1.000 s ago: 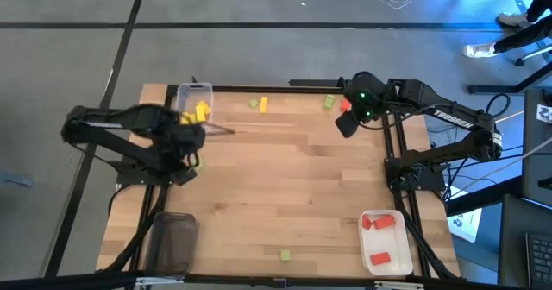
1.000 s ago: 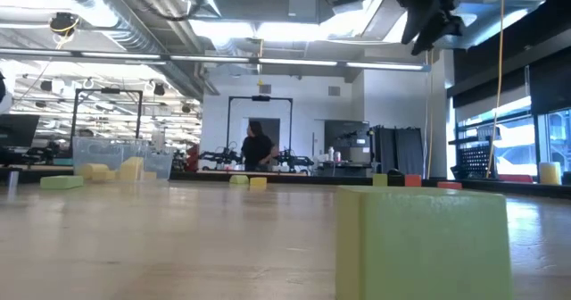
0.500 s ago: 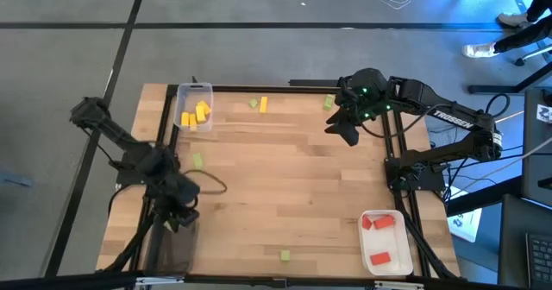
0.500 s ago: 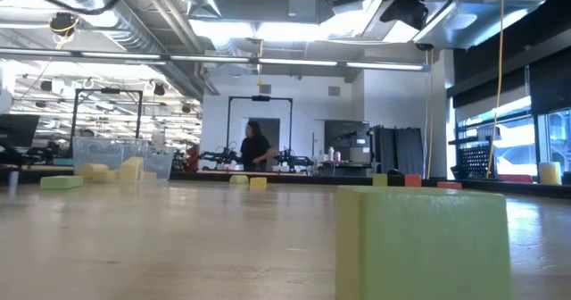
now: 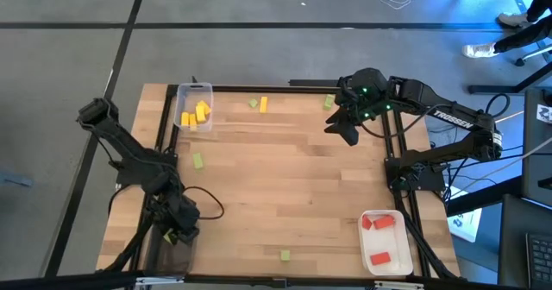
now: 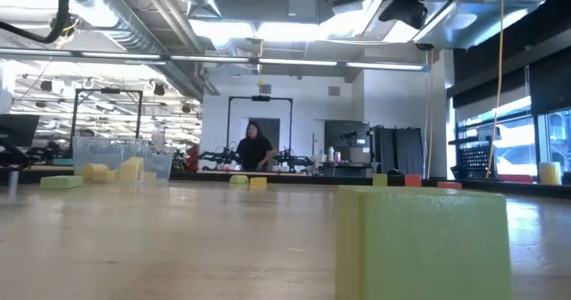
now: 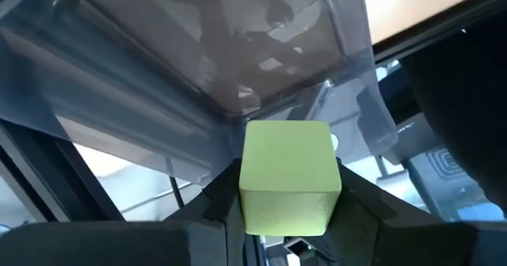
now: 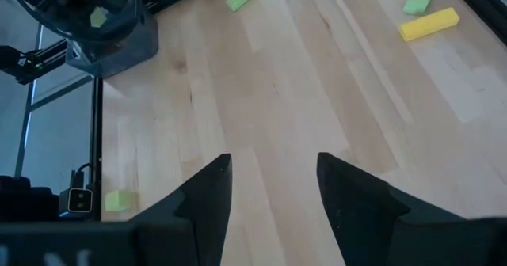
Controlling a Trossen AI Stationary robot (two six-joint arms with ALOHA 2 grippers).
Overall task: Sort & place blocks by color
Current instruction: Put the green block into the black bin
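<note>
Wooden table [image 5: 285,186] carried three trays: dark tray [image 5: 172,247] at near-left, its front cut off by the frame edge; white tray [image 5: 385,241] near-right with red blocks [image 5: 378,223]; clear tray [image 5: 193,106] far-left with yellow blocks [image 5: 197,114]. Left gripper [image 7: 289,218] hung over the dark tray, clamped on a light green block [image 7: 289,175], matte, roughly cubic. Right gripper [image 8: 273,183] hovered at the far-right, fingers apart, empty. Loose green and yellow blocks [image 5: 262,104] lay along the far edge; another green one [image 5: 285,255] sat near the front edge.
</note>
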